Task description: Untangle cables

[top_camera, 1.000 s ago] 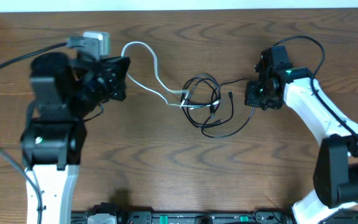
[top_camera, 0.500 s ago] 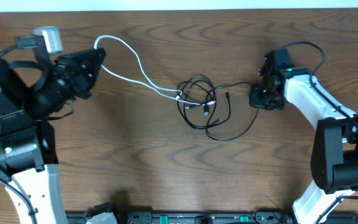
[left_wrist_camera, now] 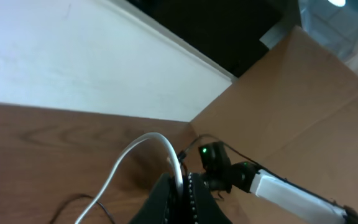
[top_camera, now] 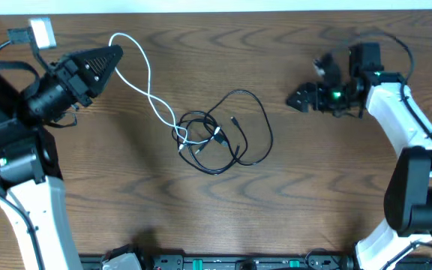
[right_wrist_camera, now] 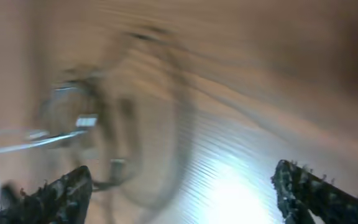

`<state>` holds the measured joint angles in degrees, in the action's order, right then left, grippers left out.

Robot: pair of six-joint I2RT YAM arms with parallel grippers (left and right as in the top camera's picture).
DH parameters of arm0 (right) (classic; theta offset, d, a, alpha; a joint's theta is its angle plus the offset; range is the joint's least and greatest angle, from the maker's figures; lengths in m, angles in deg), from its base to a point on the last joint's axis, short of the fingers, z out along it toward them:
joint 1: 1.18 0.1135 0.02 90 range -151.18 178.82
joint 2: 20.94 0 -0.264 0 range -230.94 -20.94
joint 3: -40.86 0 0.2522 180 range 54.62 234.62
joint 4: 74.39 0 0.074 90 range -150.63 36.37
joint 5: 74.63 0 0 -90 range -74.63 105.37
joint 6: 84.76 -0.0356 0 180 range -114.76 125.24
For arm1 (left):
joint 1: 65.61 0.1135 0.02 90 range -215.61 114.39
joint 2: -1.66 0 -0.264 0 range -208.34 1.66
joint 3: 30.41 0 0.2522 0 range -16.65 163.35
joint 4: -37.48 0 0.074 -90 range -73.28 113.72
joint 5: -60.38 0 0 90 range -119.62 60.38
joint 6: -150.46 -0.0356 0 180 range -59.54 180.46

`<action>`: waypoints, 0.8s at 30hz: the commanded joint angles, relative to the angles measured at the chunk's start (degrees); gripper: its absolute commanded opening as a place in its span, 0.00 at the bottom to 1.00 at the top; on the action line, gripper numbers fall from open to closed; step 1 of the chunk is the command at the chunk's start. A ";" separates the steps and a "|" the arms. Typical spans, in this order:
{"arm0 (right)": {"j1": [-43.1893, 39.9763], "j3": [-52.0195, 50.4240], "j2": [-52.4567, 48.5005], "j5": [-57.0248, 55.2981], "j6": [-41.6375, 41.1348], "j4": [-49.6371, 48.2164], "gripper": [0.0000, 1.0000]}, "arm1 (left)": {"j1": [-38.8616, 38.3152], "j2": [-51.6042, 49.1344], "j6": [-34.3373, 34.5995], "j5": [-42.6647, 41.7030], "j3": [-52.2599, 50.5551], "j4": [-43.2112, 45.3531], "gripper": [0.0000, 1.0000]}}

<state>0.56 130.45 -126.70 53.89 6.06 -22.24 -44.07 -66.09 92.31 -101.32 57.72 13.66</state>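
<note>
Gripping the white cable (top_camera: 151, 88) between fully closed jaws, the left gripper (top_camera: 115, 53) is pinching the cord just behind its arched end, which is looping out ahead of the fingertips (left_wrist_camera: 178, 190). From those jaws the cord is running toward the middle of the table (top_camera: 336, 195) and disappearing into the knot of black cables (top_camera: 199, 144), so its long axis is lying at a steep angle to the line the left jaws are pointing. The right gripper (top_camera: 312, 82) is standing with jaws spread wide and carrying nothing; its wrist view is blurred, showing two fingertips far apart and the cables. The knot is lying well apart from those open jaws, out ahead and somewhat to one side, with the large black loop (top_camera: 267, 127) being its nearest part. In my judgement the left arm is serving as anchor and the right arm is the free one; the coming move is depending on the right jaws reaching that loop and drawing it away from the left jaws.
</note>
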 commanded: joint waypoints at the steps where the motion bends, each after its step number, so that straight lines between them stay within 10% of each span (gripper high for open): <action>1: 7.26 2.71 3.50 14.16 6.49 -4.09 0.90 | -0.37 -2.43 3.15 -1.20 1.42 1.46 0.07; 14: 28.68 2.71 -0.76 9.92 6.58 -19.39 0.99 | -1.92 -4.85 21.81 -1.18 1.42 21.22 0.07; 24: 34.71 2.71 -6.29 9.90 5.90 -30.69 0.91 | -1.92 -4.92 22.12 -1.18 1.42 21.53 0.08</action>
<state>33.69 132.79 -131.07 63.64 11.92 -50.02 -45.91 -71.11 113.45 -101.73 57.74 34.66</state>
